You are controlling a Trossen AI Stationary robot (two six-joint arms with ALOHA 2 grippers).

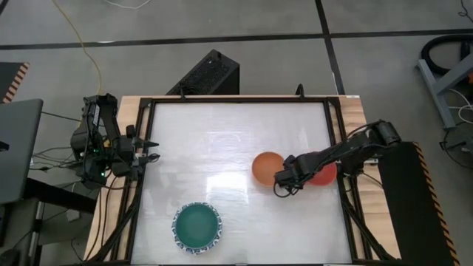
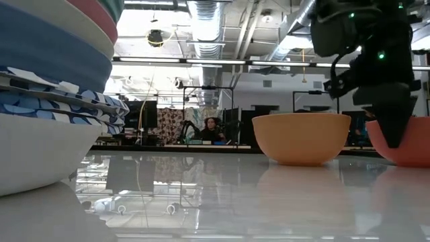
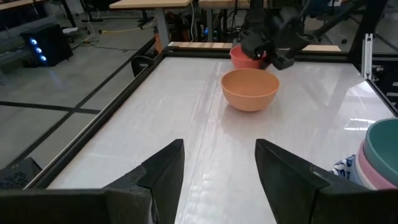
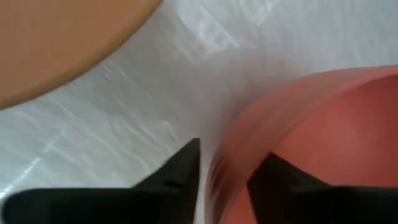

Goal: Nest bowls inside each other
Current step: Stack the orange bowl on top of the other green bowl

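Note:
An orange bowl (image 1: 266,167) and a red bowl (image 1: 325,174) stand side by side on the white table, right of the middle. My right gripper (image 1: 284,185) points down at the red bowl's near-left rim. In its wrist view the open fingers stand astride that rim (image 4: 227,174). A stack of nested bowls (image 1: 196,227), teal on top and blue-patterned white at the bottom, rests near the front edge. My left gripper (image 3: 217,177) waits open at the table's left edge (image 1: 150,157), holding nothing. My right gripper comes from above with one finger (image 4: 277,180) inside the red bowl and the other (image 4: 180,171) outside, the rim (image 4: 230,155) between them. Whether the fingers touch the wall, I cannot tell. The bowl stands upright on the table.
A black frame (image 1: 236,99) runs round the white table top. The orange bowl (image 2: 300,138) stands close beside the red one (image 2: 411,146), on its left. The stack (image 2: 47,101) looms at the low view's left.

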